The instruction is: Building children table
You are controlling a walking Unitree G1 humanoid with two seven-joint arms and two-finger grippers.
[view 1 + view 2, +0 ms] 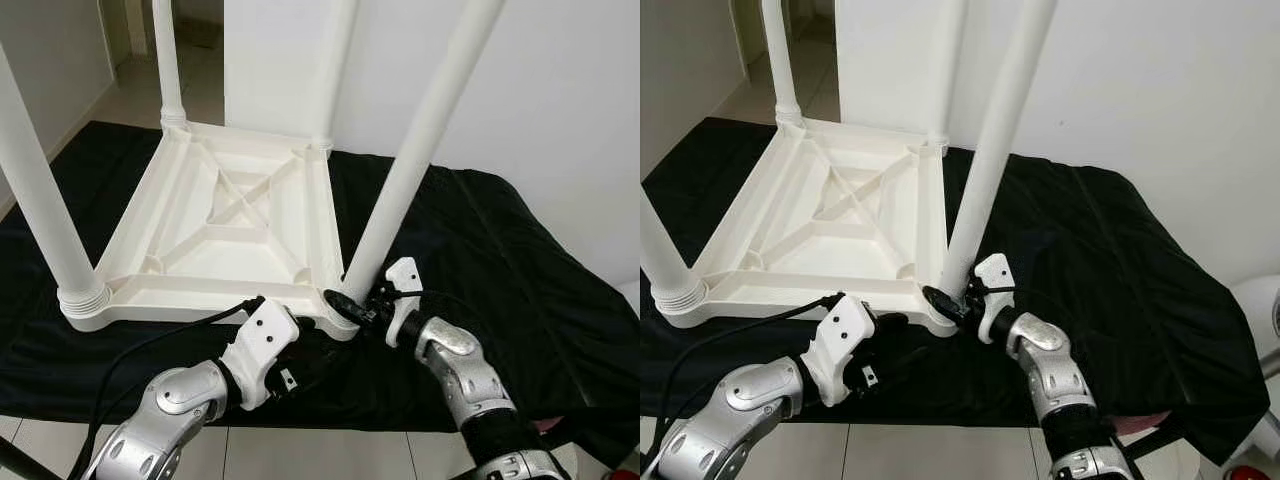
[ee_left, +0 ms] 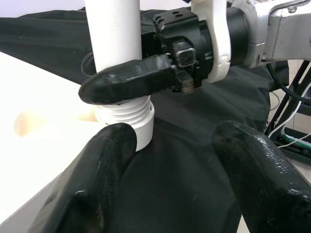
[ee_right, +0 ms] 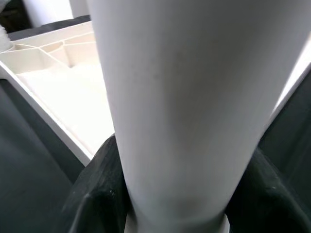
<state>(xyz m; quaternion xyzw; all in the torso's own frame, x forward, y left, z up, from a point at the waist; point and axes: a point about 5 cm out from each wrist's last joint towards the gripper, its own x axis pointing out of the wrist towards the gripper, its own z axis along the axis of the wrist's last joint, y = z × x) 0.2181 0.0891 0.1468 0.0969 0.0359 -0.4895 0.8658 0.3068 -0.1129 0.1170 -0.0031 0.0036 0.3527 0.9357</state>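
The step in hand looks like seating the near right leg [image 1: 420, 160] into its corner socket of the upturned white tabletop [image 1: 225, 225], which lies underside up on a black cloth [image 1: 500, 260] spread over a table, its ribbed bracing facing the ceiling. To do it well, the leg should be kept square to the tabletop while it is turned, since a threaded collar [image 2: 127, 116] shows at its foot and a tilted start would likely cross the thread; in the head views the leg leans a little to the right, so I would judge that it wants straightening before more twist goes in. The tabletop should also be kept from spinning or sliding on the cloth. The right claw [image 1: 352, 305] is at the foot of this leg, its two black fingers wrapped round the tube just above the collar, one finger [image 2: 129, 80] lying across the near face of the leg and gripping it (the right wrist view has the tube running up between both fingers, pressed on either side). The left claw [image 2: 177, 160] hovers just near of the same corner with its fingers spread apart and nothing between them, one fingertip [image 2: 114, 141] close beside the collar, though whether it touches I cannot tell. Three more legs stand in the other corners: one near left [image 1: 40, 200] with its ridged collar plain to see, and two at the far side [image 1: 168, 60].
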